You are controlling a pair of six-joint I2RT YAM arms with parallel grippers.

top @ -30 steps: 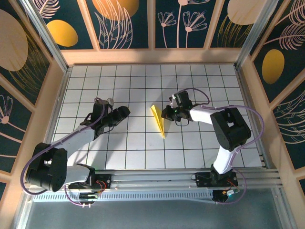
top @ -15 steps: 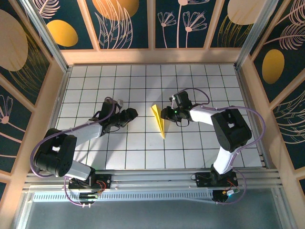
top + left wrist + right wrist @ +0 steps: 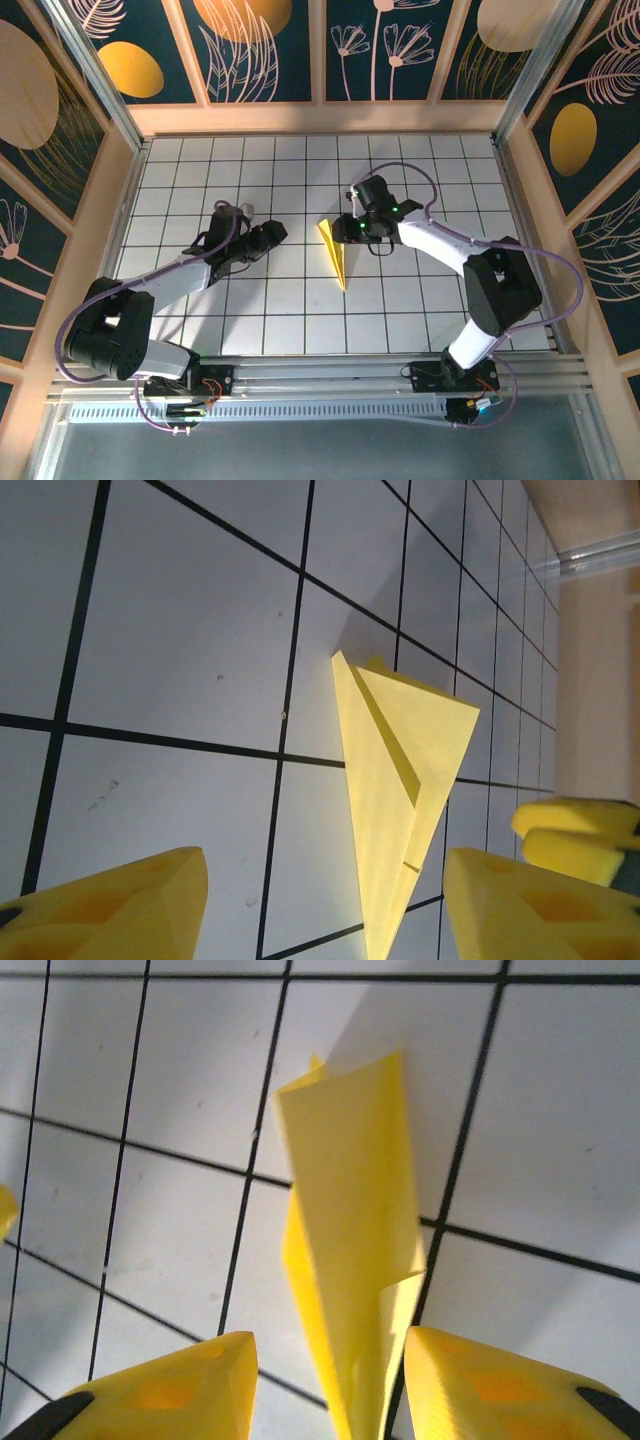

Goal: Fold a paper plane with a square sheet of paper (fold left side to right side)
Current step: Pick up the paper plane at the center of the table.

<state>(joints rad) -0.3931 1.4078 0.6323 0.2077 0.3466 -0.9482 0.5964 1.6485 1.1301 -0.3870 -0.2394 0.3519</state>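
Right claw (image 3: 352,229) was spread apart, rising just to the right of the far, wide end of the paper plane (image 3: 333,250). From its own wrist cam the claw (image 3: 330,1360) had its yellow pads (image 3: 160,1390) well apart, with the plane (image 3: 350,1210) running down between them. One loose flap curled up close to the right-hand pad, and honestly I couldn't tell if it brushed it or not. It didn't look like a pinch, though, since the gap was way wider than the paper. The plane itself was lying flat on the white grid table (image 3: 400,320), about in the middle. It was a slim yellow dart with its point toward the near edge and its wide end toward the far side. Left claw (image 3: 275,232) sat over on the left of the plane, near but clearly apart from it, with bare tile in between. Its wrist cam showed that claw (image 3: 325,880) spread wide too, nothing held, and the plane (image 3: 395,780) lying out ahead with a raised crease down its middle. You could also see one of the right claw's pads (image 3: 580,825) peeking in at the right side of that view.
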